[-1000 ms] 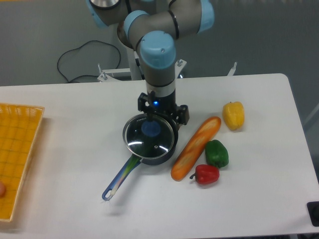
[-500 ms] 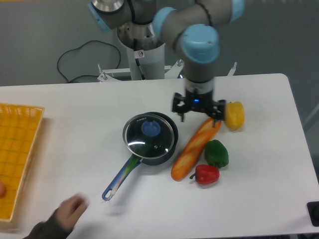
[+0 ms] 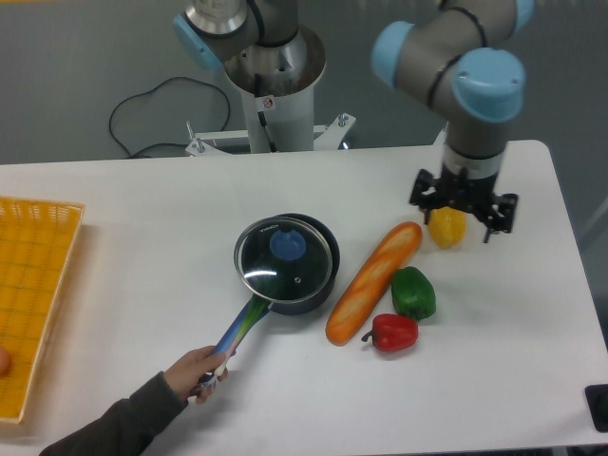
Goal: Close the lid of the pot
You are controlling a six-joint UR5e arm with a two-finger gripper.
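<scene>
Although the lid (image 3: 285, 258) already sits on the pot (image 3: 309, 290), slightly off-centre, we judge its glass fragile and slick; the knob (image 3: 286, 244) is the handhold. Above the yellow pepper (image 3: 446, 228), the gripper (image 3: 465, 215) hangs empty, fingers spread.

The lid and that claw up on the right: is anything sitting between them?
Yes. The bread loaf lies on the table between the gripper, above the yellow pepper, and the lid, which rests on the pot.
</scene>
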